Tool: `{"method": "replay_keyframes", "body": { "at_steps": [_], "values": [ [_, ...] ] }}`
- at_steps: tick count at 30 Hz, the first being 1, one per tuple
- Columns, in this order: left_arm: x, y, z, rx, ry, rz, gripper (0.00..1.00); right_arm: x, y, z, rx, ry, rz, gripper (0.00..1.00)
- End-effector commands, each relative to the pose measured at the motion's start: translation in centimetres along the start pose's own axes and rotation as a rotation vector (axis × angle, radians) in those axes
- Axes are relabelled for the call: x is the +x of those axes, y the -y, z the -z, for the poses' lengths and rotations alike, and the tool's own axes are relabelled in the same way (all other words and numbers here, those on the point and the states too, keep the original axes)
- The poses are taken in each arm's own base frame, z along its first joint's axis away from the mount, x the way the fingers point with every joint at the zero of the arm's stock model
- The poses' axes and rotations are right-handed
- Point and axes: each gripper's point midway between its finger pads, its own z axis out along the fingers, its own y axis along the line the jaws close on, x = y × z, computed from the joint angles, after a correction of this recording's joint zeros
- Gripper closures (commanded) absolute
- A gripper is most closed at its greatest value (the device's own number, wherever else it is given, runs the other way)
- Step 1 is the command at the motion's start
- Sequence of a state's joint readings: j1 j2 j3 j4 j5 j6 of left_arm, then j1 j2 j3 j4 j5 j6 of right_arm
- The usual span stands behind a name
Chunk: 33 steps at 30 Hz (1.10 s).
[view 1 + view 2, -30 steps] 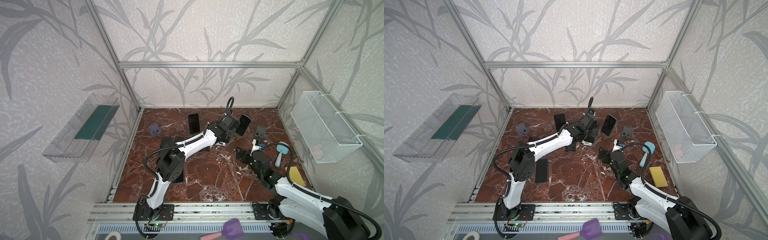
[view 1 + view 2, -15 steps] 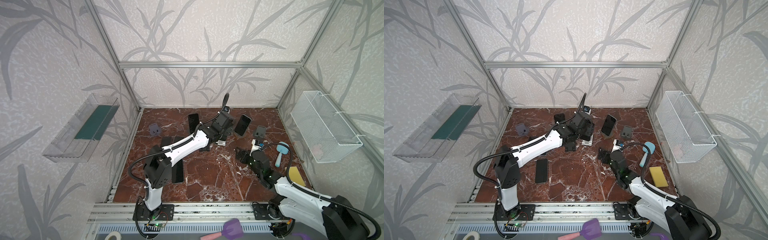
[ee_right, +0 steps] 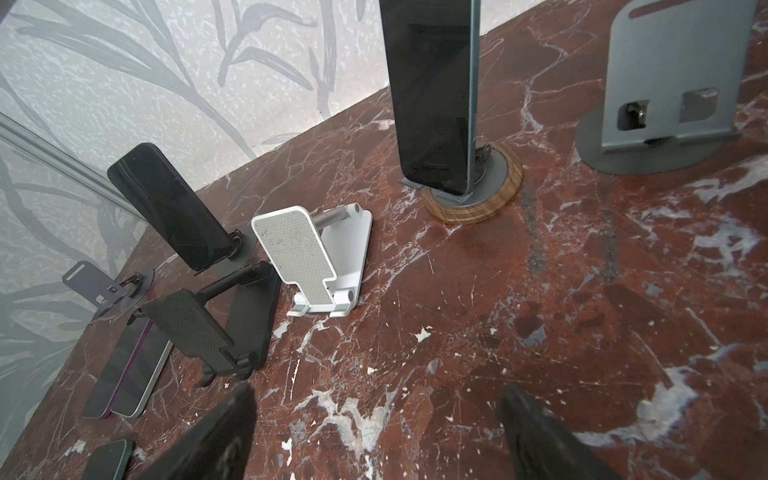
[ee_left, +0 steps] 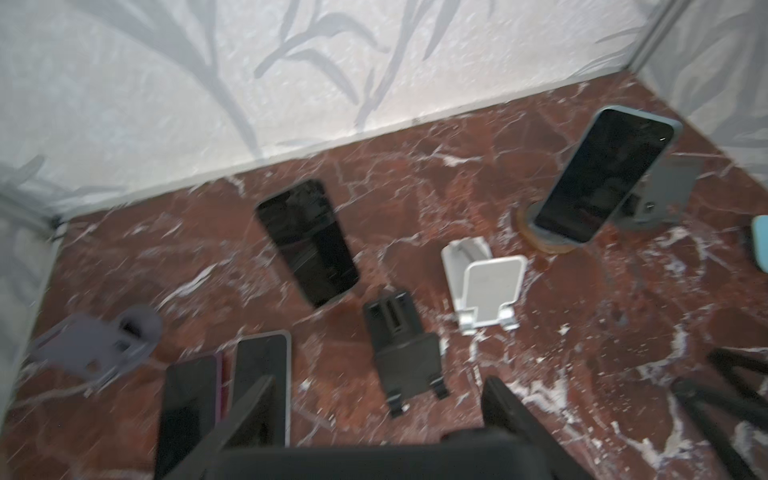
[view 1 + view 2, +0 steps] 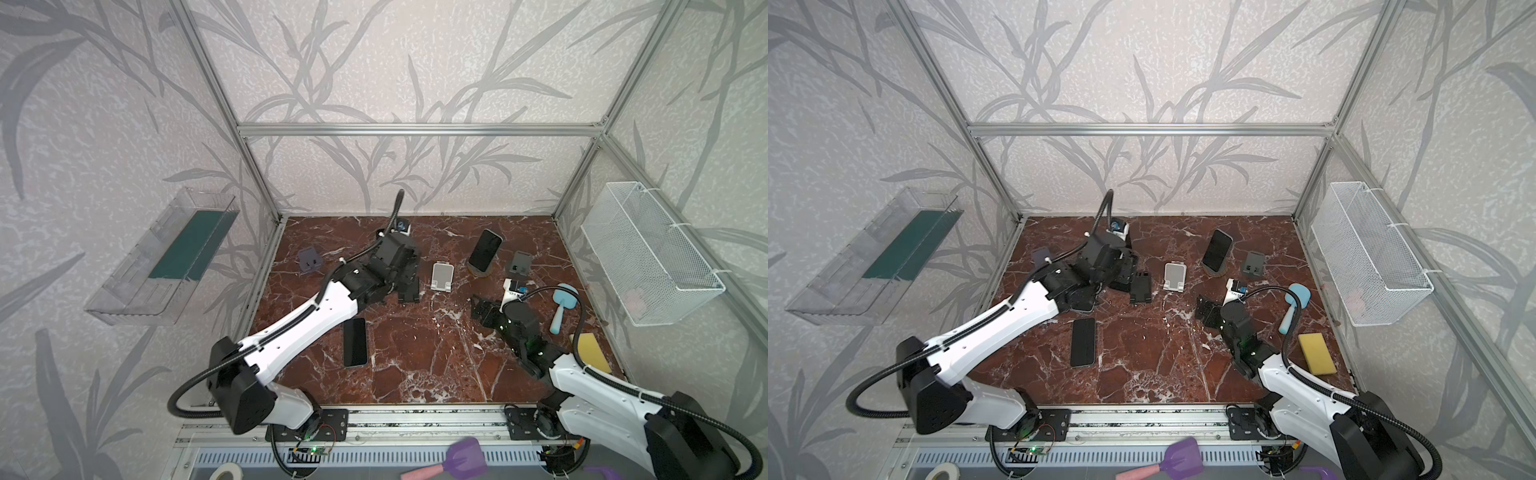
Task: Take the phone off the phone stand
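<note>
The phone point(image 5: 485, 248) leans on its wood-ringed phone stand point(image 3: 471, 210) at the back right of the desk point(image 5: 415, 365), looking stiff, slick and crackable, so I'd pinch its long side edges; the left fingers point(image 4: 253, 411) and right fingers point(image 3: 224, 428) stand apart, empty.

Marble tabletop point(image 5: 415, 365) carries phones point(image 5: 355, 341), stands point(image 5: 441, 276).
</note>
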<state>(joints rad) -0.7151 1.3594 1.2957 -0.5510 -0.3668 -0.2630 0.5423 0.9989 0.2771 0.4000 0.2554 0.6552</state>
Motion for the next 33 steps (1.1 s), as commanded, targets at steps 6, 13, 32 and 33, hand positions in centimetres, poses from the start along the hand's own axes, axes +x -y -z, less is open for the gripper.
{"method": "replay_keyframes", "body": {
  "at_steps": [6,13,32,33],
  "values": [
    [8.2,-10.7,6.9,-0.231,-0.172,0.029,0.40,0.0,-0.5,-0.3,-0.020,0.001,-0.013,0.09],
    [14.4,-13.5,6.8,-0.288,-0.295,0.156,0.40,0.6,-0.5,-0.7,-0.024,-0.019,-0.022,0.09],
    [20.5,-15.2,0.6,-0.301,-0.559,0.294,0.42,-0.3,-0.4,0.0,-0.020,0.015,-0.019,0.09],
    [20.9,-15.5,0.5,-0.314,-0.575,0.301,0.42,-0.3,-0.5,0.0,-0.022,0.015,-0.019,0.09]
  ]
}}
